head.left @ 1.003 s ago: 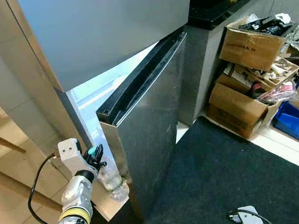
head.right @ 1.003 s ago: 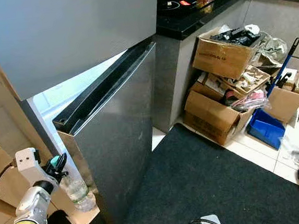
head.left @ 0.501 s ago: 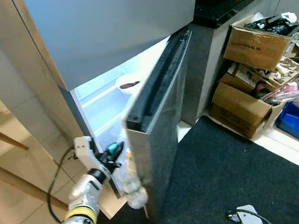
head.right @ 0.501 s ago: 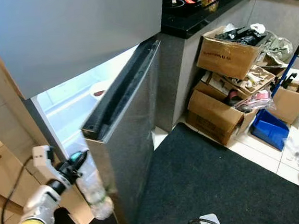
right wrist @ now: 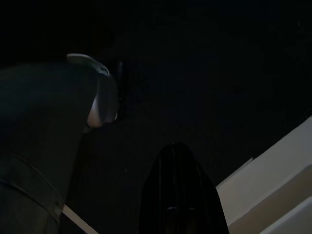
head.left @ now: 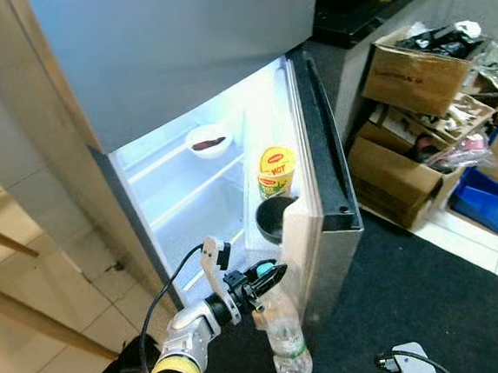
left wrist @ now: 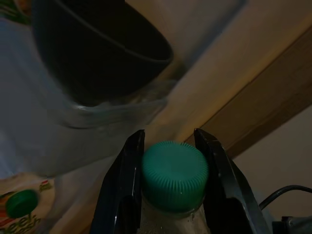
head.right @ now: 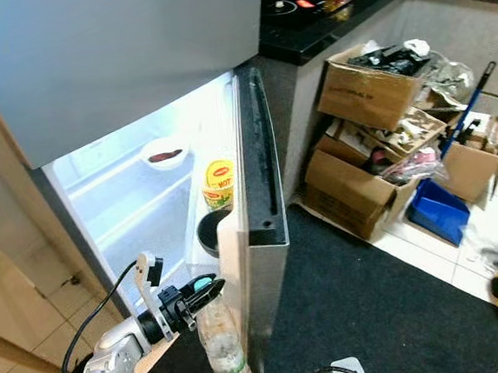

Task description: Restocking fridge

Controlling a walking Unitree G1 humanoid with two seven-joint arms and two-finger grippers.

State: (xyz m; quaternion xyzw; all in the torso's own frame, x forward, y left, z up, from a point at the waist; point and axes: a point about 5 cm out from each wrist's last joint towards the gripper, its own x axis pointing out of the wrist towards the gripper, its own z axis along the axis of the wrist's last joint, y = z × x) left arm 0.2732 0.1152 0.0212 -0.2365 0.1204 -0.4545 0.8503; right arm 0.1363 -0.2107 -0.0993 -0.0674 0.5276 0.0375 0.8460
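Because the left gripper (left wrist: 168,195) has its two black fingers (left wrist: 122,195) clamped on either side of the green cap of the water bottle (head.left: 287,345), the bottle hangs from its neck with its long axis close to upright, cap at the fingers and base well below them, above the dark mat (head.left: 434,310). In the left wrist view the cap sits squarely between the fingers, touching both, and the clear neck runs down between them.

Just beyond the fingers, and higher, stands the inner side of the open fridge door (head.left: 322,224). Its door shelf holds a black bowl (head.left: 274,221) and, above that, a yellow tub (head.left: 276,171). The bottle hangs beside the lower edge of the door, below the bowl, so the coming move seems to turn on lifting the bottle up and in toward a door rack or the lit fridge interior (head.left: 194,209), which lies up and to the robot's left of the fingers. Whether there is free room in the door beside the bowl cannot be told from here.

Deeper in the fridge, a white bowl (head.left: 208,142) rests on a shelf. The left arm is plainly the nearer one; the right gripper (right wrist: 178,195) hangs idle in shadow over the mat, and whether its fingers are apart or together cannot be told.
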